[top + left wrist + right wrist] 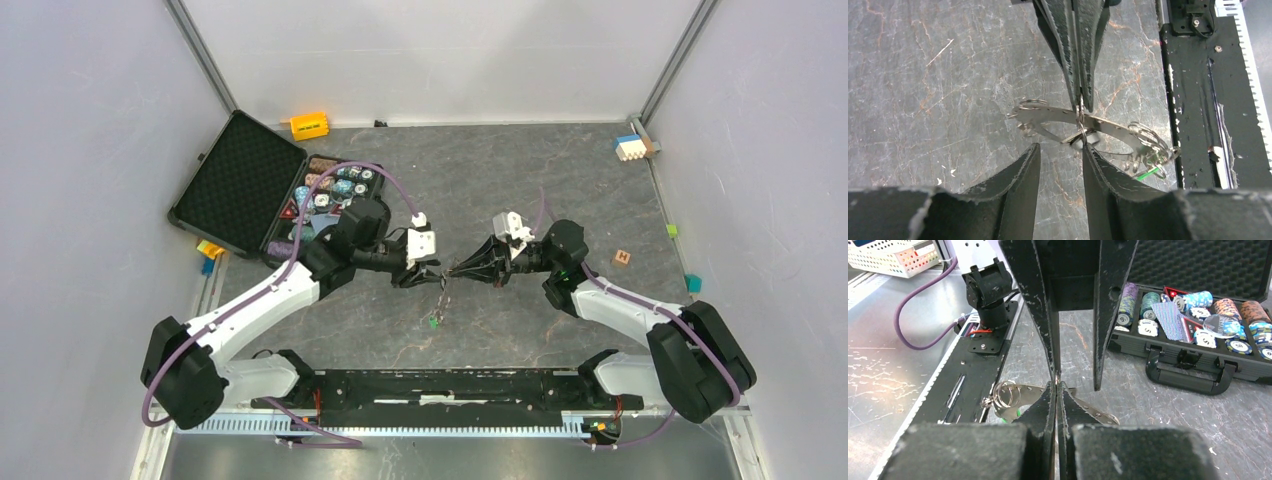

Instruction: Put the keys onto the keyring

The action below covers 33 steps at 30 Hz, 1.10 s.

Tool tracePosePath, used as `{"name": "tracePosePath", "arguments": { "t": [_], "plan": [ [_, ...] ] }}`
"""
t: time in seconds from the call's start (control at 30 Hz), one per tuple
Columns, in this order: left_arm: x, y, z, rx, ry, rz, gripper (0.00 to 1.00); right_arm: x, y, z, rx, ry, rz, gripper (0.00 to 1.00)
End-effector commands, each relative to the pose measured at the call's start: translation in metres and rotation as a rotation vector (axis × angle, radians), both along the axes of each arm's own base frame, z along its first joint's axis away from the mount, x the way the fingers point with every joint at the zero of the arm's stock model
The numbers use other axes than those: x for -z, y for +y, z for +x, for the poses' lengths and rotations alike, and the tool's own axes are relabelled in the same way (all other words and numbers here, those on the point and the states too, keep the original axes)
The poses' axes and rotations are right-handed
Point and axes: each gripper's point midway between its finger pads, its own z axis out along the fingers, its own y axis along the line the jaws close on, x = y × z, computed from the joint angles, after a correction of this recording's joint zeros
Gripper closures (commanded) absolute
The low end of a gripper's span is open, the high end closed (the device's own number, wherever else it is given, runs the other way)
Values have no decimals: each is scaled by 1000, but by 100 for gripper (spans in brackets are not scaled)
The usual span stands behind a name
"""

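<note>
The keyring, a flat grey toothed ring, hangs tilted in the air between the two arms over the middle of the table. My right gripper comes in from above in the left wrist view, shut on the keyring at a small split ring threaded through it. My left gripper stands open just in front of the keyring, nothing between its fingers; its right fingertip is close to the ring's edge. A green key dangles from split rings at the keyring's low end. No other keys show.
An open black case of poker chips lies at the back left and shows in the right wrist view. An orange block, white and blue blocks and a wooden cube are scattered about. A black rail runs along the near edge.
</note>
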Motion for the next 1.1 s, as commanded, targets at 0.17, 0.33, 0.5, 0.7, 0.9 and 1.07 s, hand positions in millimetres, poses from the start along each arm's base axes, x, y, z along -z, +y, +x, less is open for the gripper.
{"name": "tracePosePath", "arguments": {
  "t": [0.17,0.33,0.5,0.7,0.9,1.07],
  "plan": [
    [-20,-7,-4,82,-87,-64,57,-16,-1,-2,-15,-53,58,100],
    [-30,-2,-12,118,-89,-46,55,-16,-1,-2,-15,-47,69,100],
    [-43,-3,-7,83,-90,-54,55,-14,-1,-1,-12,-48,65,100],
    [-53,-13,-11,115,-20,-80,66,-8,0,3,-1,-43,41,100],
    [-47,-14,-16,142,17,-71,71,-5,0,4,0,-43,29,100],
    [-44,-14,-15,132,26,-64,71,-6,0,4,-1,-45,30,100]
  ]
}}
